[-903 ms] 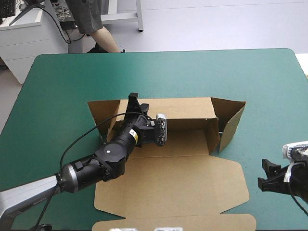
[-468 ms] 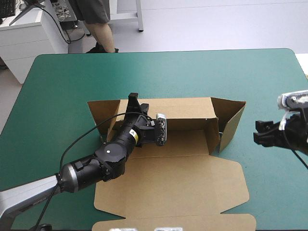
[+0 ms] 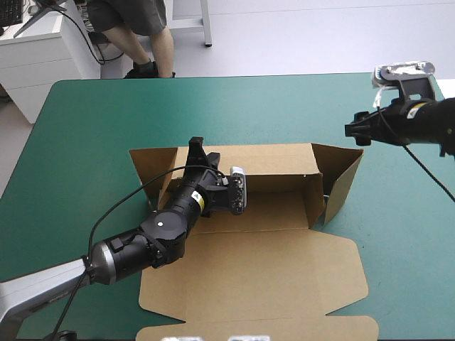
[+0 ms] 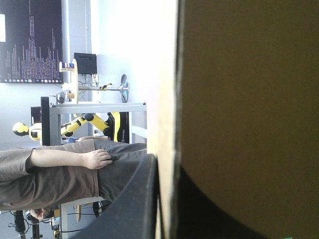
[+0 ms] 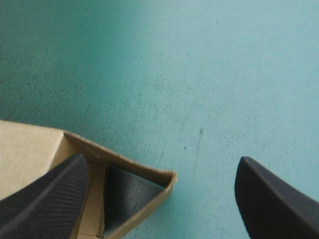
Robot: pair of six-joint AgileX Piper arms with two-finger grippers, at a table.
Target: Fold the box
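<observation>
The brown box (image 3: 270, 277) lies mid-table with its lid flat toward the front and its far wall (image 3: 263, 160) raised. At the right end a flap (image 3: 343, 177) stands up at an angle. My left gripper (image 3: 197, 147) is shut on the far wall's top edge near its left end. In the left wrist view the board (image 4: 249, 99) runs between the black fingers (image 4: 139, 199). My right gripper (image 3: 353, 129) hovers open just beyond the right flap's far corner. In the right wrist view that corner (image 5: 149, 186) shows between its spread fingers (image 5: 50, 196).
The teal-green cover (image 3: 106, 114) stretches wide beyond the box's far wall and to both sides. The table's right edge (image 3: 444, 106) runs close to the right arm. A left end flap (image 3: 149, 163) of the box also stands raised.
The right arm has swung from the table's front right up and away, to above the right flap's far corner. The left arm and the box have not moved.
</observation>
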